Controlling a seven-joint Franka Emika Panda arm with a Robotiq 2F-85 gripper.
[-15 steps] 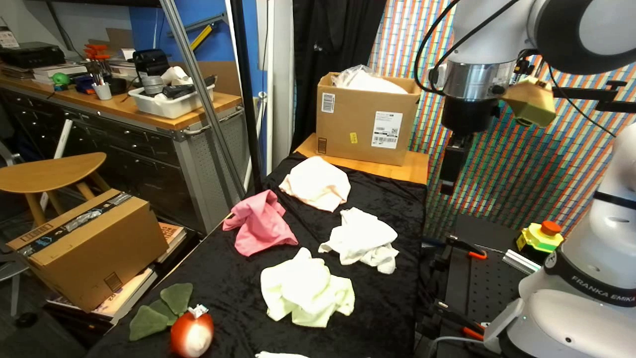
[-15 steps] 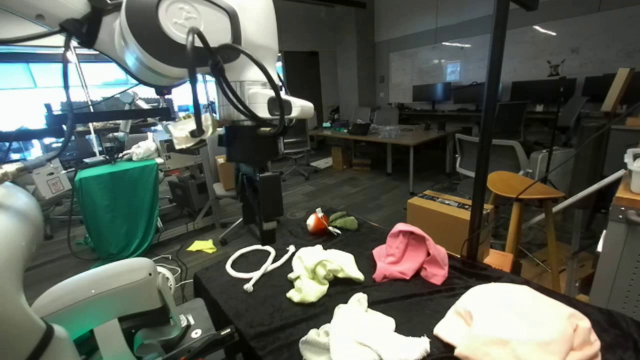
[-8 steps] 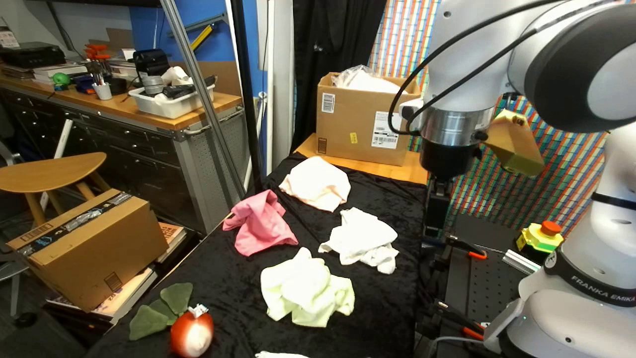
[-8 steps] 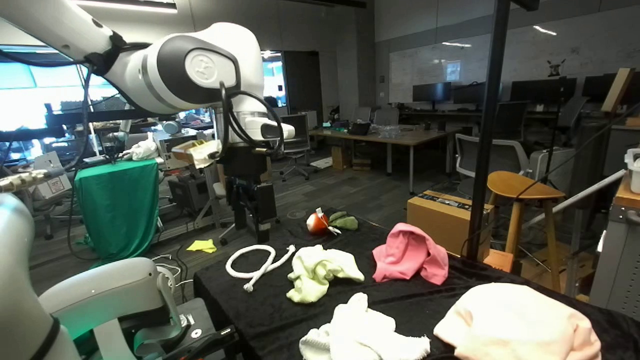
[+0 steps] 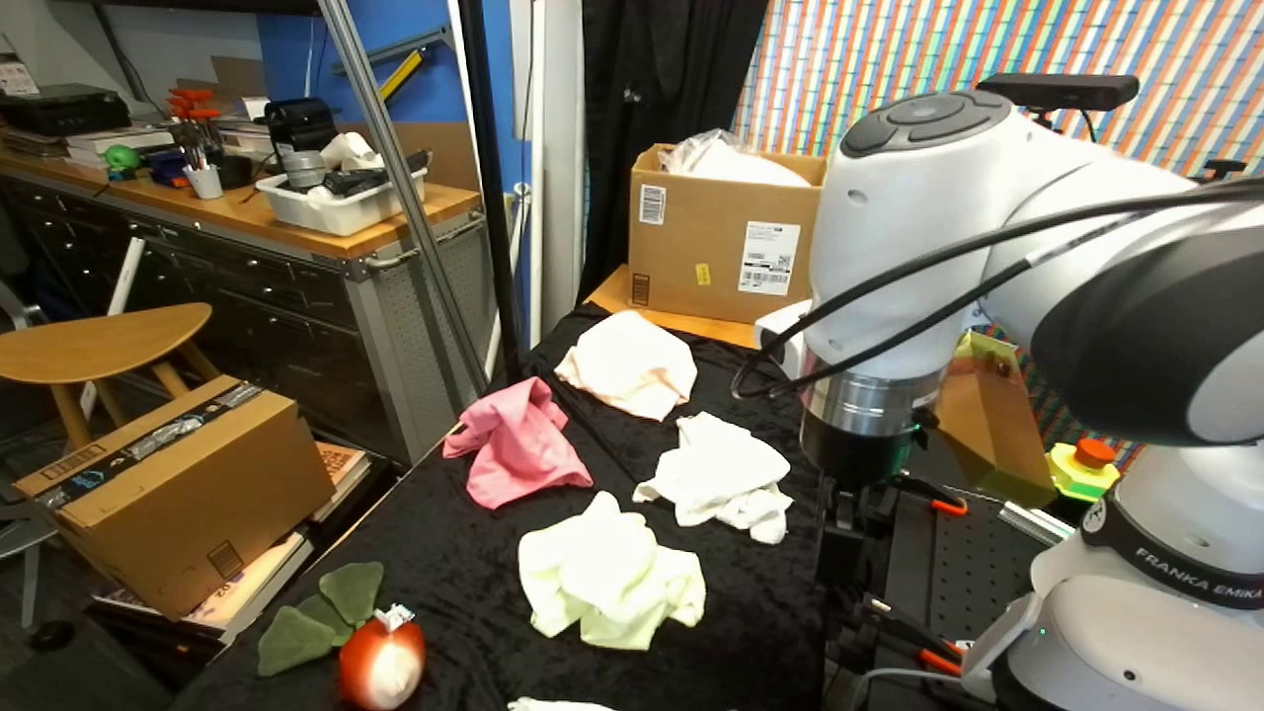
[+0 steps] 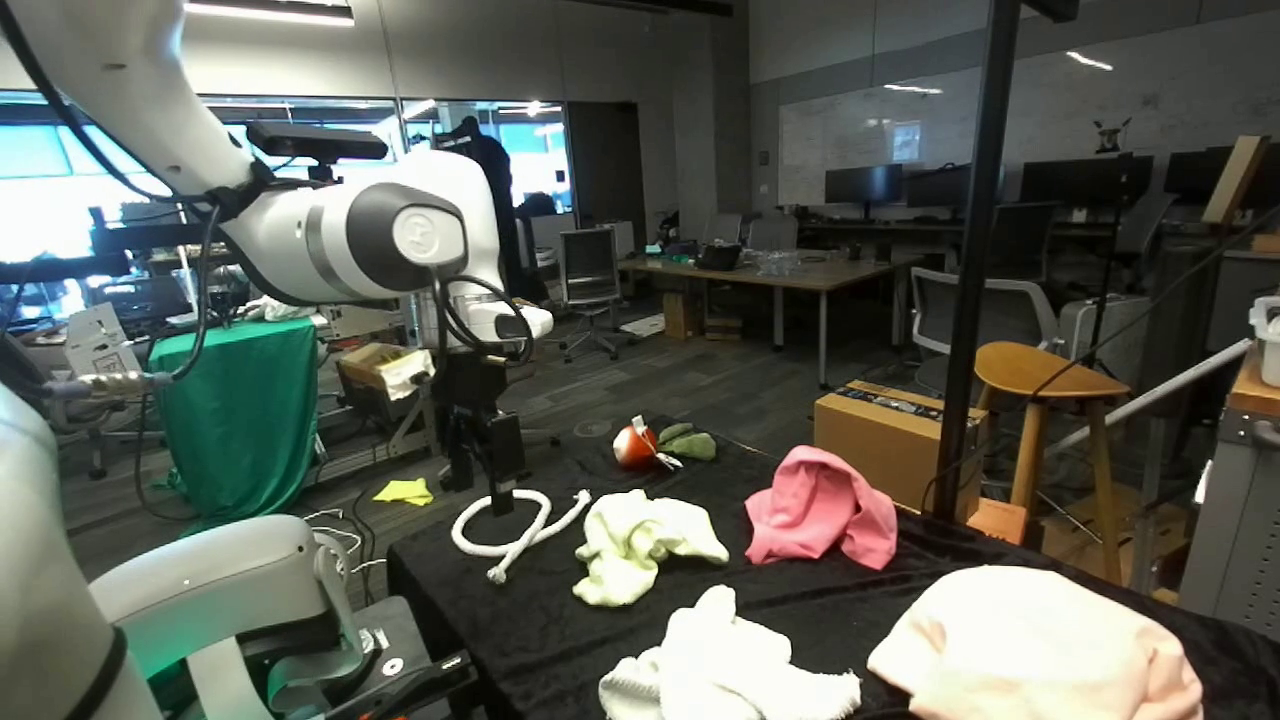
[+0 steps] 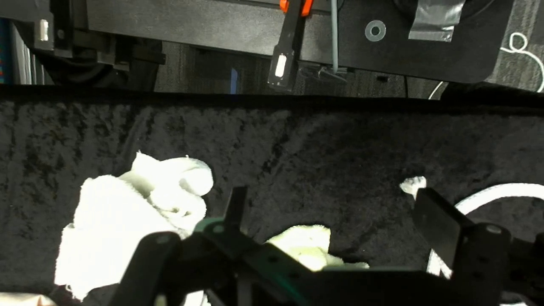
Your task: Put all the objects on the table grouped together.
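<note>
My gripper [image 7: 335, 216] is open and empty above the black-covered table's edge; it shows in both exterior views [image 5: 837, 563] [image 6: 482, 490]. In an exterior view it overlaps the white rope [image 6: 535, 540], whose end shows by one finger in the wrist view [image 7: 413, 185]. A white cloth [image 5: 719, 474] [image 7: 110, 229] and a yellow-green cloth [image 5: 607, 573] [image 7: 304, 244] lie crumpled nearby. A pink cloth [image 5: 523, 444] [image 6: 820, 510] and a pale peach cloth [image 5: 630, 363] [image 6: 1035, 645] lie farther off. A red-and-white plush with green leaves [image 5: 383, 662] [image 6: 635, 447] lies at one table end.
A cardboard box [image 5: 731, 237] stands at one table end. A dark vertical post [image 6: 970, 260] rises beside the table. A clamp [image 7: 284, 63] sits on the robot mount across a gap from the table. Another box [image 5: 188, 494] is off the table.
The arm and gripper have moved down toward the table, and nearer the rope. The cloths, plush and rope have not moved.
</note>
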